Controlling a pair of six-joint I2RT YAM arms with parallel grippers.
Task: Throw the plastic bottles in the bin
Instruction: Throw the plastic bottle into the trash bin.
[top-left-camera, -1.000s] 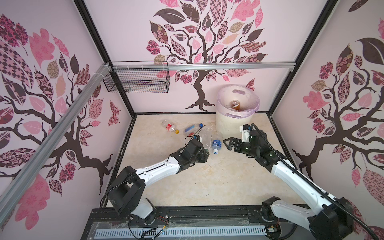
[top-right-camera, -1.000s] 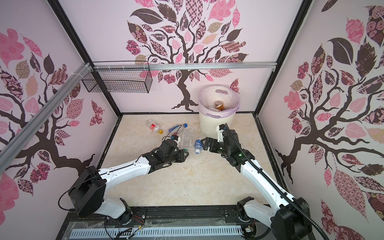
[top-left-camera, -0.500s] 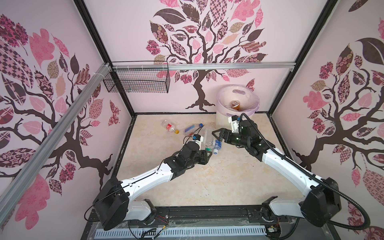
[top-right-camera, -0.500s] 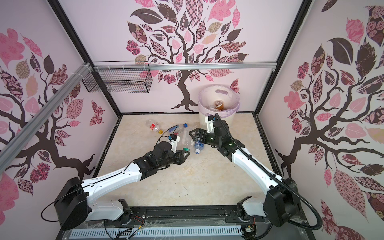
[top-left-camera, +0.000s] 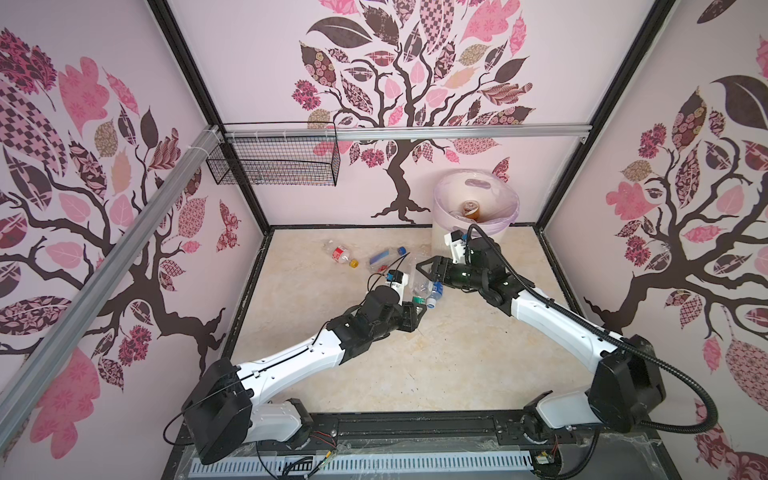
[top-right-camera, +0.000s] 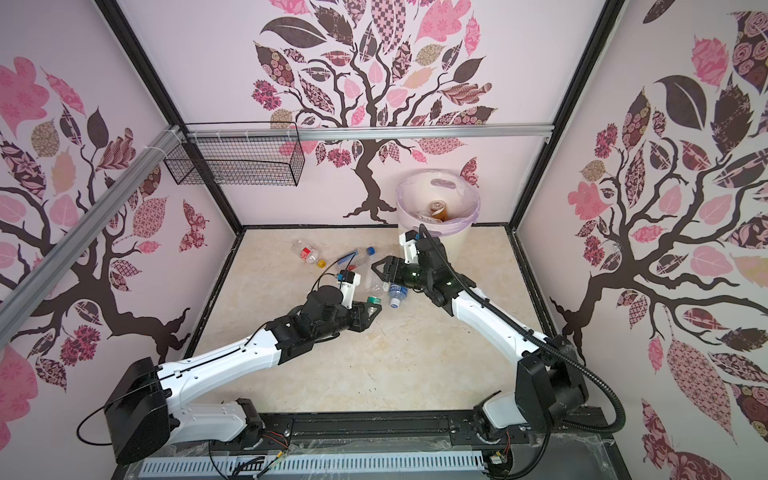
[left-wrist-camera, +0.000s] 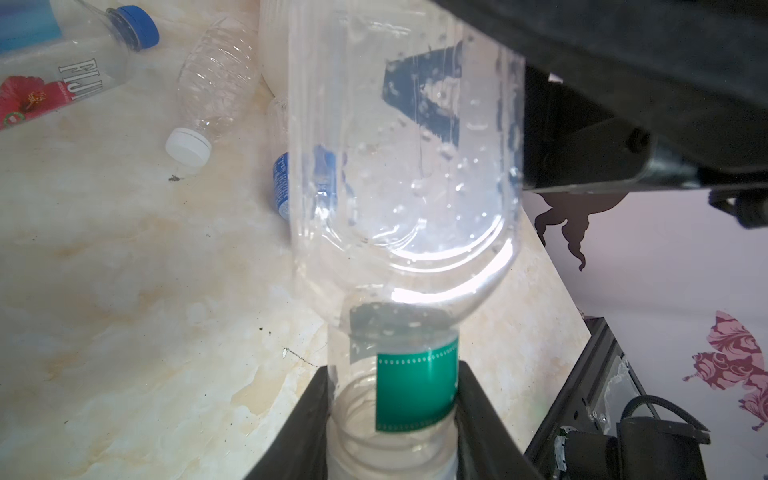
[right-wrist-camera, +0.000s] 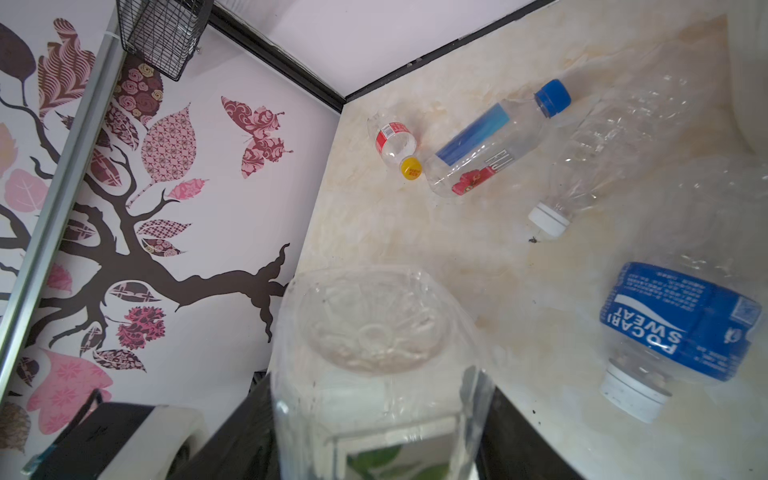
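Note:
A clear bottle (top-left-camera: 419, 286) with a green neck band hangs over the floor between both arms. My left gripper (left-wrist-camera: 392, 386) is shut on its neck, and my right gripper (right-wrist-camera: 376, 415) is closing on its base end (right-wrist-camera: 370, 332), one finger at each side. Below it lies a blue-labelled bottle (top-left-camera: 435, 291). Three more plastic bottles lie toward the back: a red-labelled one with a yellow cap (top-left-camera: 341, 254), a blue-capped one (top-left-camera: 386, 257) and a crumpled clear one with a white cap (right-wrist-camera: 582, 166). The bin (top-left-camera: 440, 195) stands at the back right, just behind my right wrist, with a brown-labelled bottle (top-left-camera: 469, 209) inside.
A black wire mesh basket (top-left-camera: 274, 160) hangs on the back wall at the left, under the aluminium rail. Patterned walls close the cell on three sides. The marble-look floor (top-left-camera: 415, 365) in front of the arms carries no objects.
My right arm swung left from beside the bin to the bottle held by my left gripper, and its jaws began to close from wide open onto the bottle's base. The left gripper kept its grip.

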